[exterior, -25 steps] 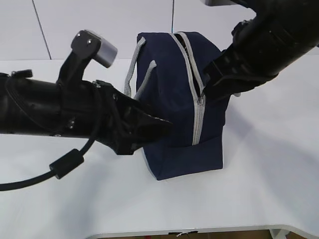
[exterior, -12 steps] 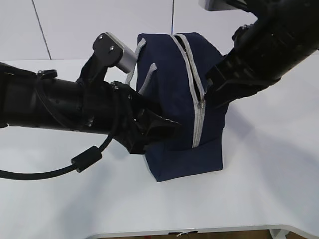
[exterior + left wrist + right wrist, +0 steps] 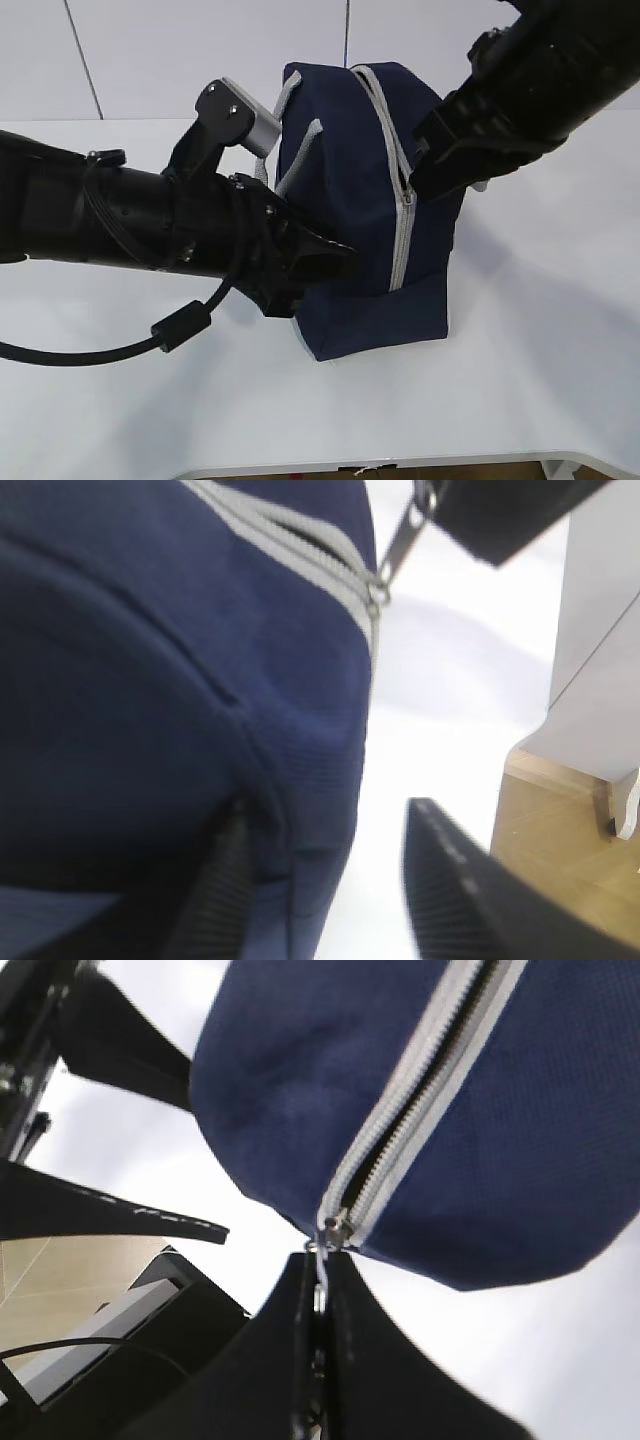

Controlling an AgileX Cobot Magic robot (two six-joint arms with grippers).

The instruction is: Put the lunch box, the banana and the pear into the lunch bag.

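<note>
Lunch bag (image 3: 360,200) is standing on the white table (image 3: 540,360), roughly mid-frame in the exterior view, grey handles (image 3: 290,140) hanging on its left side. Grey zipper (image 3: 398,190) is running up the near end and over the top; the teeth above the slider (image 3: 334,1228) are showing a narrow dark gap, below it they're closed. Right gripper (image 3: 318,1290) is sitting closed, fingers pressed together on the zipper pull (image 3: 320,1265) just below the slider, pinching it. Left gripper (image 3: 320,880) is sitting at the bag's lower near corner: one finger (image 3: 215,890) is pressing against the navy fabric, the other (image 3: 450,890) is standing clear of the bag over the table, so the jaws are partly apart and straddling the corner edge, not clamped on it. Can't tell what's inside the bag. Left arm (image 3: 120,220) is reaching in low from the left, right arm (image 3: 530,80) coming in from upper right.
</note>
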